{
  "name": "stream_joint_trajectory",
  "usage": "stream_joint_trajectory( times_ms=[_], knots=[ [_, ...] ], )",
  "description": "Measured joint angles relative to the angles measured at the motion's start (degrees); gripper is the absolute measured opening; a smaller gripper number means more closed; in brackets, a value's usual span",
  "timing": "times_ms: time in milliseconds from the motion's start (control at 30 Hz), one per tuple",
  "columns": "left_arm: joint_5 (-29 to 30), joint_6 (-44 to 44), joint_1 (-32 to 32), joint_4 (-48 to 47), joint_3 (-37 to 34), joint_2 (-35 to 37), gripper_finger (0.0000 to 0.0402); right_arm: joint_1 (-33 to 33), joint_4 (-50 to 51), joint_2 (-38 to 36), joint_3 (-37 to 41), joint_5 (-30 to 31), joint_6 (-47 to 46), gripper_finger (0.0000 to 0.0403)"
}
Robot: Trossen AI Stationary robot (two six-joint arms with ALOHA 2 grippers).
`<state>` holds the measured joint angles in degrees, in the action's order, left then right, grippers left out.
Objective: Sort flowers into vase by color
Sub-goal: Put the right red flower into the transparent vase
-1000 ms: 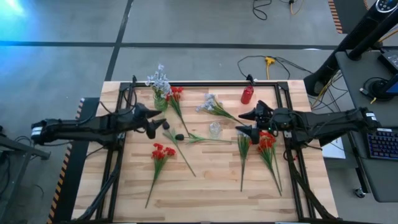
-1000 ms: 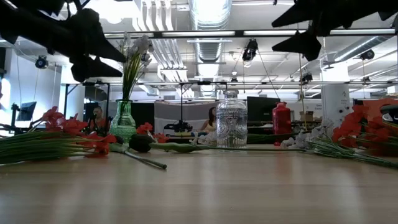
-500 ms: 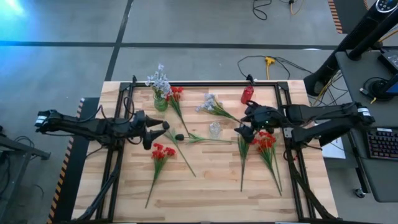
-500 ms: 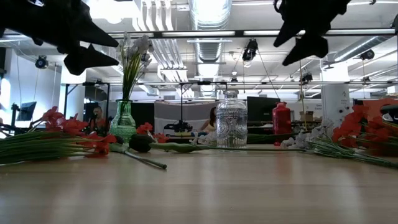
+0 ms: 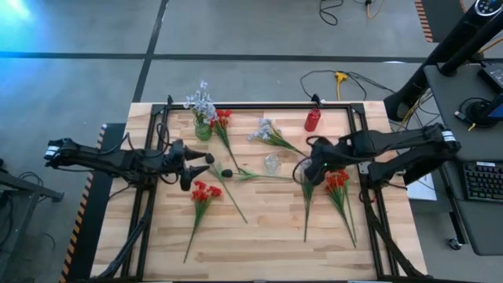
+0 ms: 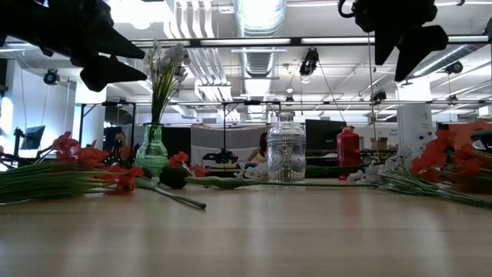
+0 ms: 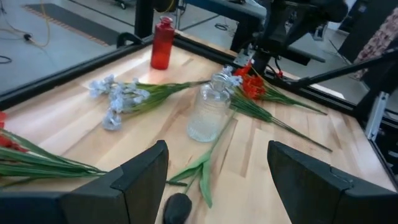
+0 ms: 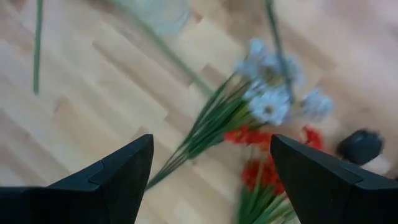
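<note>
**Both jaws released above scattered flowers**

High view: the left jaws (image 5: 198,163) hang released, holding nothing, with a red spray (image 5: 206,192) just below their tips and a dark blossom (image 5: 226,172) just ahead of them on the counter (image 5: 259,244). The right jaws (image 5: 308,168) are also released and empty, standing over the heads of a pale spray and a red one (image 5: 336,180), with the clear glass vase (image 5: 272,163) just beside them. A green vase (image 5: 203,129) already holding pale flowers (image 5: 200,99) stands well behind the left jaws, and a red bottle (image 5: 313,119) behind the right ones.

Low view: both jaws hang high above the counter, clear of everything.

Left wrist view: the clear vase lies ahead between the spread fingers (image 7: 140,180), pale sprays (image 7: 124,99) beyond.

Right wrist view: pale and red blossoms overlap between the fingers (image 8: 121,171).

Risks, as I judge them: closing here could catch two colours at once, since the stems cross. A descent beside the light glass vase could tip it.
</note>
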<state>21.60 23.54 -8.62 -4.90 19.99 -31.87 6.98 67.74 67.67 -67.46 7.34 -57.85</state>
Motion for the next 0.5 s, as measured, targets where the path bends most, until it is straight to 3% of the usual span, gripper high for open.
stream_joint_trajectory(
  times_ms=[267,500],
  knots=[
    [-3.2,2.0,0.0,0.4,0.0,-0.8,0.0256,9.2,-3.6,5.4,0.0,-1.3,-2.5,0.0315],
    [-7.0,-5.7,0.0,4.0,0.0,-0.9,0.0256,14.4,-6.1,12.5,-1.5,-1.4,1.5,0.0315]
  ],
)
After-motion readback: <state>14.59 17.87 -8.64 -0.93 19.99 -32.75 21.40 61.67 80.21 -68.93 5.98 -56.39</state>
